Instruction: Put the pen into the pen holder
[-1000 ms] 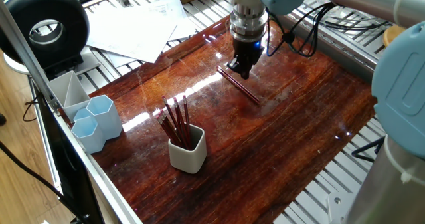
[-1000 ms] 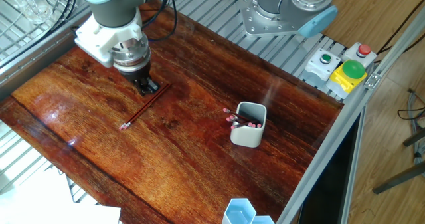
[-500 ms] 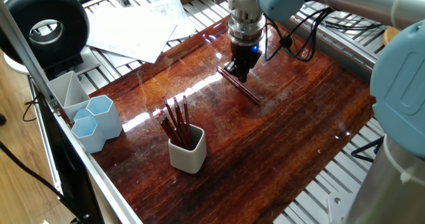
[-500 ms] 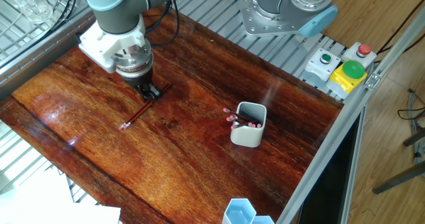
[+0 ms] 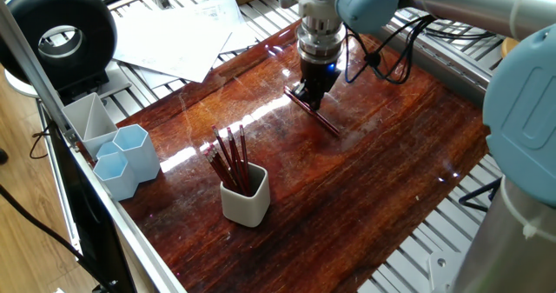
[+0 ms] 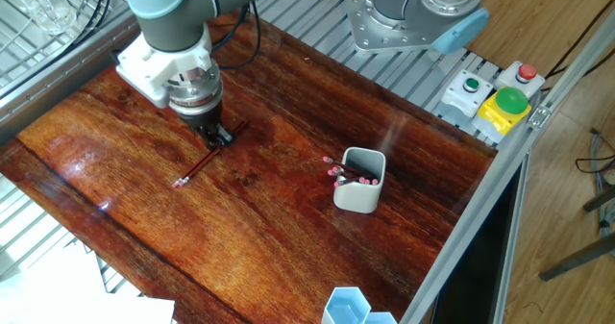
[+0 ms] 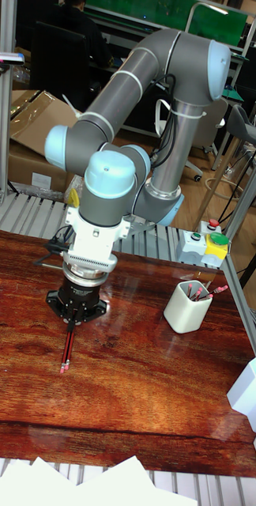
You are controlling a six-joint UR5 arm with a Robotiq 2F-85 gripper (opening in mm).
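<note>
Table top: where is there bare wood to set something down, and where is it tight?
Bare wood lies between the pen and the pen holder, and along the near edge by the white papers. It is tight around the gripper, low over the pen, and at the corner with the pale blue cups and grey tray.

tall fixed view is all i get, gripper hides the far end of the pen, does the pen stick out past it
Observer: Yes. In the other fixed view the pen shows on both sides of the gripper.
Operator: holder got room or is it full
Observer: One fixed view shows several pens leaning to one side inside the pen holder, with open space beside them.
Operator: anything else on that side of the table
Observer: Two pale blue hexagonal cups stand at the table edge, apart from the holder.
</note>
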